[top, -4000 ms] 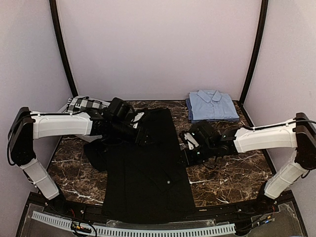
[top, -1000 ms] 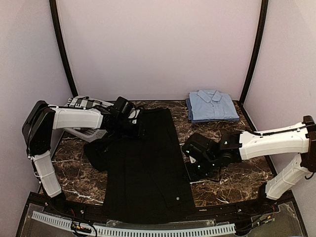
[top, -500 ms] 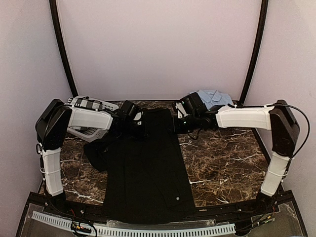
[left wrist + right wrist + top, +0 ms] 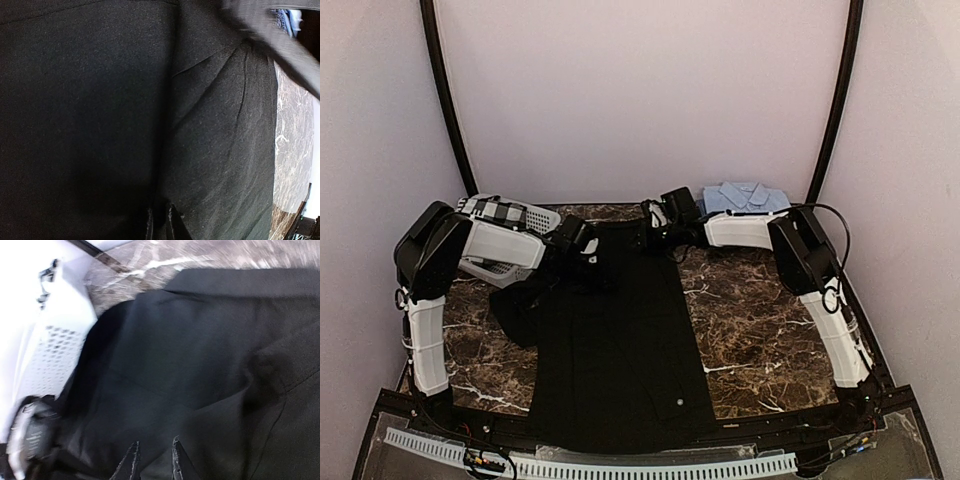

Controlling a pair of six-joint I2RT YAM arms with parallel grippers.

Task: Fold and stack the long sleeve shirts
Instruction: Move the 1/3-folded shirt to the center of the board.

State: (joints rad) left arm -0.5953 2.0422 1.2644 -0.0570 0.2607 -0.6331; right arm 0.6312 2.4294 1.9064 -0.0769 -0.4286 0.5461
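Observation:
The black shirt [image 4: 615, 330] lies flat down the middle of the marble table [image 4: 780, 330], folded into a long panel, with a bunched sleeve [image 4: 515, 310] at its left. It fills the left wrist view [image 4: 100, 100] and the right wrist view [image 4: 200, 340]. My left gripper [image 4: 588, 255] is on the upper middle of the shirt, its fingers nearly together with black cloth between them [image 4: 159, 226]. My right gripper [image 4: 652, 232] is at the top right corner, just above the cloth, jaws a little apart [image 4: 154, 460]. The folded light blue shirt [image 4: 752, 198] lies at the back right.
A white perforated basket [image 4: 510, 215] holding checkered cloth stands at the back left, also in the right wrist view [image 4: 55, 355]. Bare marble [image 4: 292, 140] shows to the right of the black shirt. Walls close in the back and both sides.
My right arm has swung from the shirt's right edge at mid-table up to its top right corner. My left gripper has come down onto the upper middle of the shirt.

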